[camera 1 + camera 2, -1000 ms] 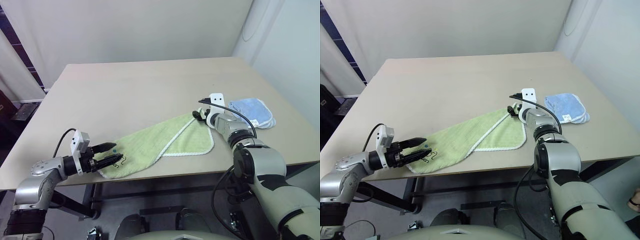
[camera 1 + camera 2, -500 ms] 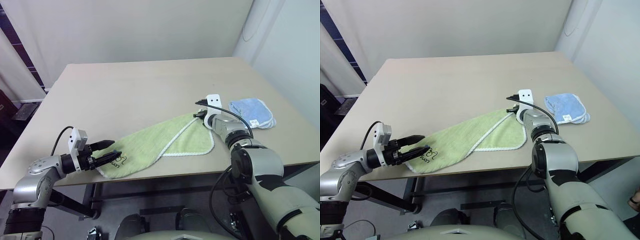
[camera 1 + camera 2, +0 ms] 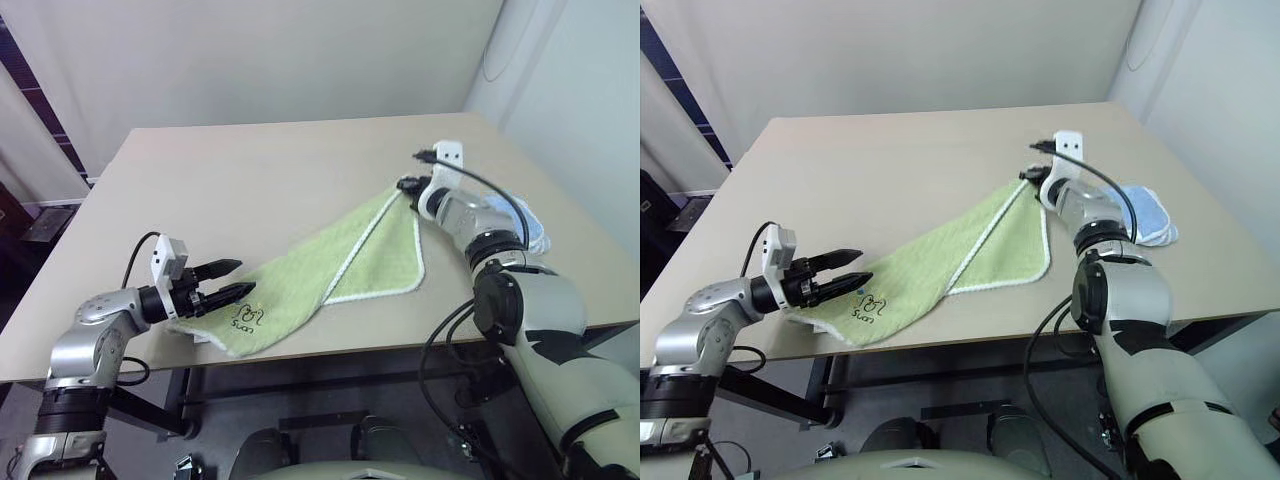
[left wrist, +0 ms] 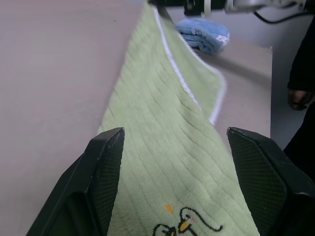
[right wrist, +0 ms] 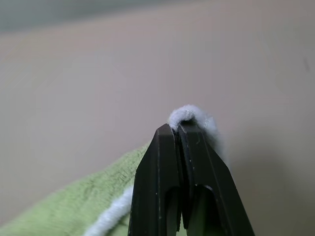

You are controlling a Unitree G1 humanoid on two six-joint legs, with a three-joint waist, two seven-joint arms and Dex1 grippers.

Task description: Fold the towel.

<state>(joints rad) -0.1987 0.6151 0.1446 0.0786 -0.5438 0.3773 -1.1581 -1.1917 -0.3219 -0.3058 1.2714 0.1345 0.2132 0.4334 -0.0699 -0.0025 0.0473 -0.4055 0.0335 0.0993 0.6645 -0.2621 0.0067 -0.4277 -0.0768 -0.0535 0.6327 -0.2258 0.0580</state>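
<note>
Pinching the far corner of the towel (image 3: 340, 255) between its clenched fingers, the right hand (image 3: 408, 186) has risen off the tabletop (image 3: 250, 180) within the last second, and the white-edged corner now hangs from it in the air where a moment ago it lay flat beneath the hand. From that grip the green cloth slopes down and back toward the left hand (image 3: 228, 290), its far corner off the surface and its near end, the one with the small dark drawing, resting on the tabletop just under the left hand's fingers. Those fingers stand spread apart with the cloth between them, grasping nothing. The blue cloth (image 3: 1145, 212) lies untouched just beyond the right hand. Judging by this, the fold has begun: one corner is secured and lifted, while the near end probably needs gripping before the towel can be doubled over.
</note>
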